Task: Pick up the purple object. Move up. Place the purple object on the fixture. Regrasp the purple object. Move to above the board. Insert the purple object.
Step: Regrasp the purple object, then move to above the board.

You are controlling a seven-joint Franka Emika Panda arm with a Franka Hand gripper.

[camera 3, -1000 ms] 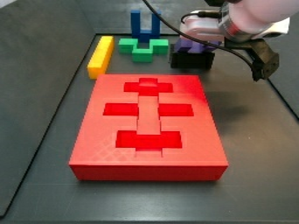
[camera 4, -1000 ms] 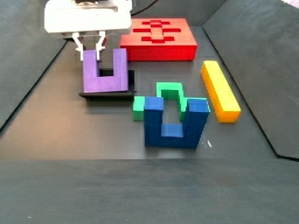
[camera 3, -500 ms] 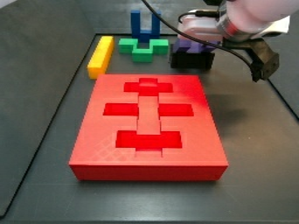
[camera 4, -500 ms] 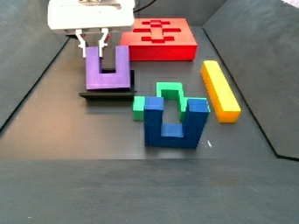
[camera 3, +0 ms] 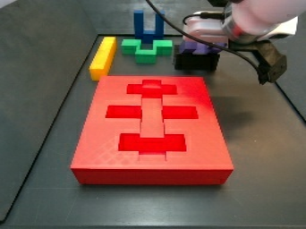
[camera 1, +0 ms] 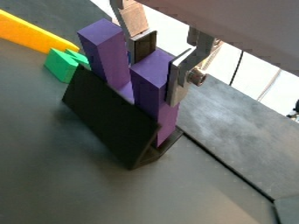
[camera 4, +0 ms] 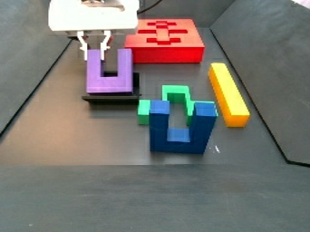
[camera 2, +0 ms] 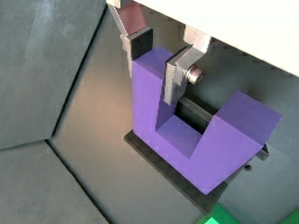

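The purple object (camera 4: 111, 83) stands prongs-up in the dark fixture (camera 4: 109, 97) at the back of the floor, beyond the red board (camera 3: 153, 116). My gripper (camera 4: 94, 50) comes down from above onto one prong. In both wrist views the silver fingers sit either side of that prong's top, pads against it: the gripper (camera 1: 160, 66) on the purple object (camera 1: 146, 92), and the gripper (camera 2: 158, 63) on the purple object (camera 2: 198, 157). The fixture (camera 1: 105, 118) holds the block's base. In a side view the purple object (camera 3: 189, 43) is mostly hidden by my hand above the fixture (camera 3: 196, 61).
A yellow bar (camera 3: 103, 56), a green block (camera 3: 149, 49) and a blue two-pronged piece (camera 4: 179, 127) lie beside the fixture, also in a side view as the yellow bar (camera 4: 227, 91). The board also shows in a side view (camera 4: 169, 36). Raised walls edge the dark floor.
The gripper has shifted very slightly sideways over the prong; the purple object stays upright in the fixture.
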